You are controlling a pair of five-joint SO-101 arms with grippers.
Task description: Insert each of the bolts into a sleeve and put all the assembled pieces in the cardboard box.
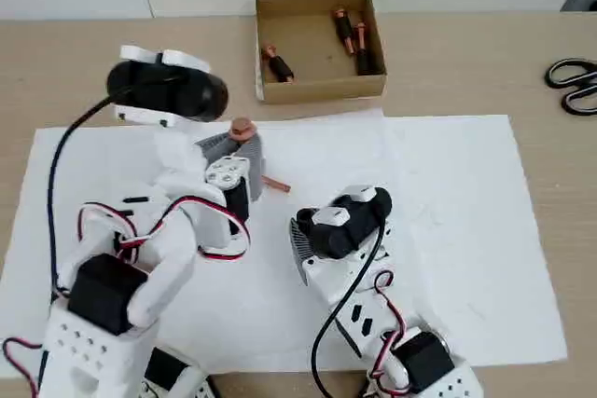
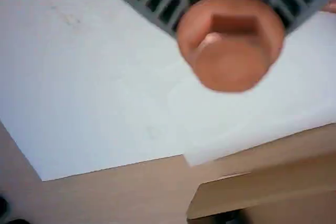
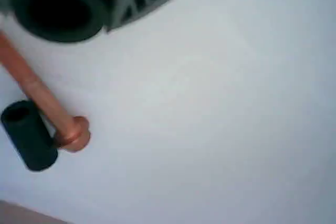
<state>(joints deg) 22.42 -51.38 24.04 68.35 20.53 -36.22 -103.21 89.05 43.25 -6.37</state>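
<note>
Three assembled pieces point(image 1: 347, 31) already lie in the cardboard box point(image 1: 317, 90) at the far side of the table point(image 1: 466, 62), each a copper bolt pushed into a dark sleeve, so by my reckoning the job is a good half done. The fourth pair looks to be in hand. The left gripper point(image 1: 235, 144) is pinching a copper bolt point(image 2: 231, 40) by its shank, head toward the wrist camera, above the far edge of the white paper sheet point(image 1: 448, 230) and just short of the box. The right gripper point(image 1: 300, 251), nearer the middle of the sheet, seems to be clamped on a black sleeve point(image 3: 58, 9) with its open bore on show, though I can only make out one grey jaw against it. The two are apart, so that bolt has yet to go in. A fifth pair waits on the paper: a loose bolt point(image 3: 37, 95) lies flat, and a loose sleeve point(image 3: 29, 136) sits right beside its head, not threaded on. So I'd say two insertions and two drops into the box remain. A pair of scissors point(image 1: 574, 81) lies off at the table's edge. I can't see any readable label or writing on the box, the arms or the parts
</note>
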